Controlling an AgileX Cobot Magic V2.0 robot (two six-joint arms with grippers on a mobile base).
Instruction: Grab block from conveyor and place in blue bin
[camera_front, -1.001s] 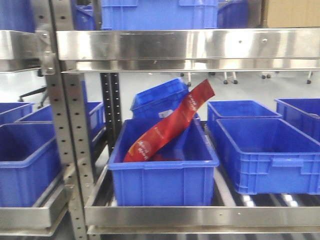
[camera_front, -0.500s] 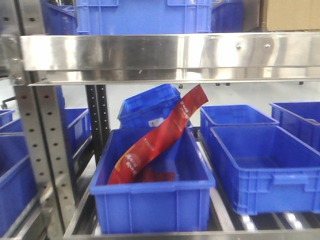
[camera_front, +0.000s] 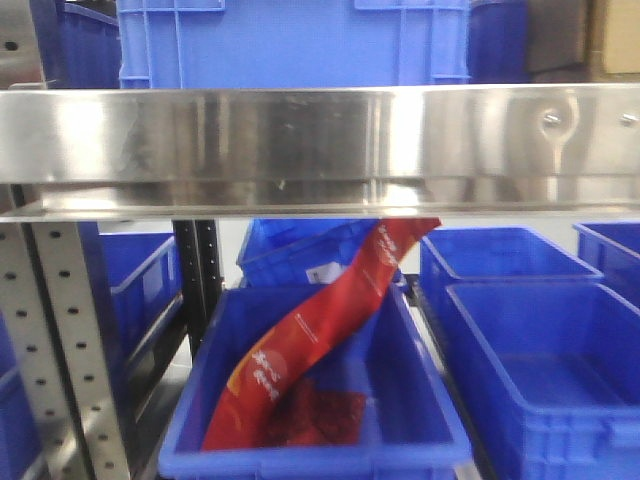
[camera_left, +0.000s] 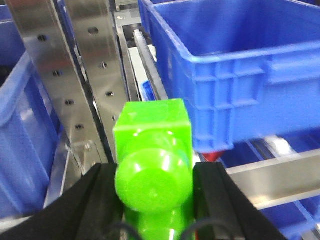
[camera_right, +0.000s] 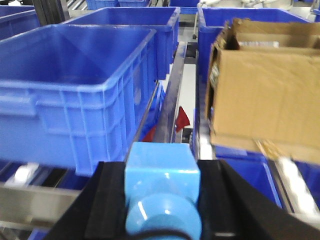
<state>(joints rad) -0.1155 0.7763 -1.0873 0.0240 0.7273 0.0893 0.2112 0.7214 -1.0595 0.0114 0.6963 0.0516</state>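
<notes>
Left fingers (camera_left: 97, 200) clamp a green block (camera_left: 152, 150); right fingers (camera_right: 107, 195) grip a light-blue block (camera_right: 162, 185) (central blue bin (camera_front: 410, 380) holds a red packet (camera_front: 320, 330)).

steel rack (camera_front: 290, 140), blue bins (camera_front: 560, 380) on shelves

Green block (camera_left: 152, 150): glossy, square body, rounded knob facing camera, upright. Clamped between black fingers of left gripper (camera_left: 155, 175).

Light blue block (camera_right: 162, 190): same shape, knob toward camera. Pinched between black fingers of right gripper (camera_right: 162, 175).

Central blue bin (camera_front: 420, 390): open-topped plastic crate on lower rack shelf, long red packet (camera_front: 320, 340) leaning diagonally inside, top end past rear rim.
</notes>
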